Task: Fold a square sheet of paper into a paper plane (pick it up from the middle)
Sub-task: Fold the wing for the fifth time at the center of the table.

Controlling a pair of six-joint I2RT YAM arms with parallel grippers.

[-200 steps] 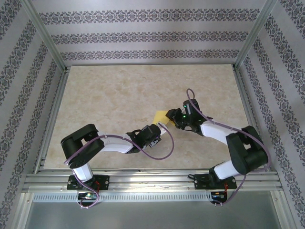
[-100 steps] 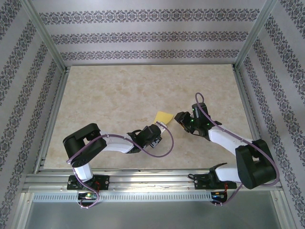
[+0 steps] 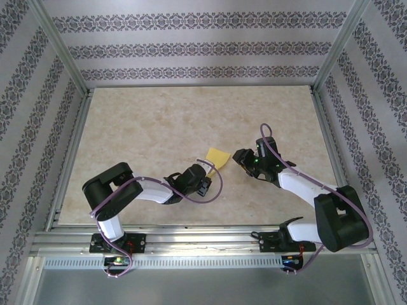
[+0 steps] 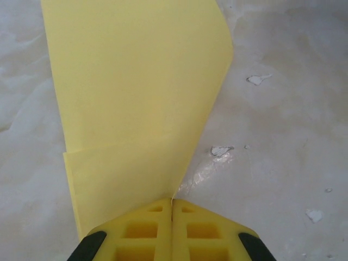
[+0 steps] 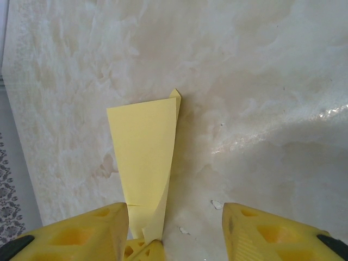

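Note:
The yellow paper plane (image 3: 218, 156) is a folded narrow wedge in the middle of the table, its near end raised. My left gripper (image 3: 208, 167) is shut on that near edge; in the left wrist view the paper plane (image 4: 136, 92) fans out from the closed left gripper (image 4: 172, 202). My right gripper (image 3: 240, 156) stands open just right of the paper, apart from it. In the right wrist view the paper plane (image 5: 144, 157) lies ahead, towards the left finger of the open right gripper (image 5: 174, 217). No flat square sheet is in view.
The marble-patterned table (image 3: 146, 127) is ringed by aluminium rails and patterned walls. A few small white chips (image 4: 220, 150) mark the surface beside the paper. Open tabletop lies to the far left and at the back.
The right gripper has drawn back to the right, off the paper. The left wrist has turned in place while still holding the paper.

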